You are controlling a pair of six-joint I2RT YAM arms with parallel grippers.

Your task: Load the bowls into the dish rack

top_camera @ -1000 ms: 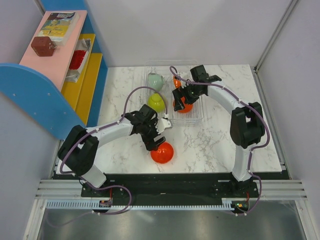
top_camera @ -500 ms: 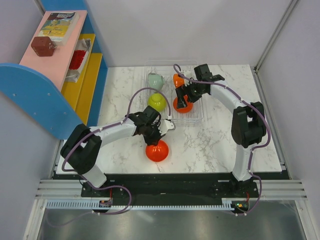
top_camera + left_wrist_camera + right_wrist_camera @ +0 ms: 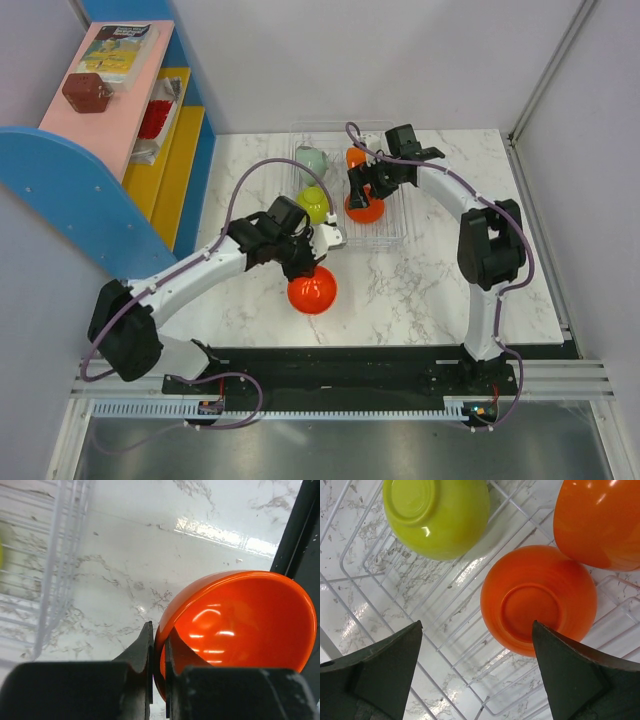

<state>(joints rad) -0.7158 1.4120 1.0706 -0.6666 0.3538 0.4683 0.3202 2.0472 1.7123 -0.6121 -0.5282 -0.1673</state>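
So the left fingers (image 3: pixel 148 652) are pinched shut on the rim of a glossy red-orange bowl (image 3: pixel 240 625), with the wall of it sandwiched between them. The bowl hangs tilted off to the right of those fingers, its hollow facing the wrist camera and the white marble table (image 3: pixel 150 540) beyond it. Can't really tell whether its lower edge touches the table or not. The dish rack (image 3: pixel 65 555) shows up as a blurry bunch of silvery wires ahead and to the left of the left fingers, near the held bowl but not touching it.

The right fingers (image 3: pixel 366 190) are spread wide with nothing in them, hanging right over the rack. Just ahead of them, closer to the finger on the right of that wrist view, an orange bowl (image 3: pixel 538 600) sits upside down on the rack wires. Out past the other finger there's a yellow-green bowl (image 3: pixel 437 515), also flipped over. A second orange bowl (image 3: pixel 600 520) sits right up against the first, farther out from the fingers. From above, a pale green bowl (image 3: pixel 311 160) sits in the rack beyond the yellow-green one.
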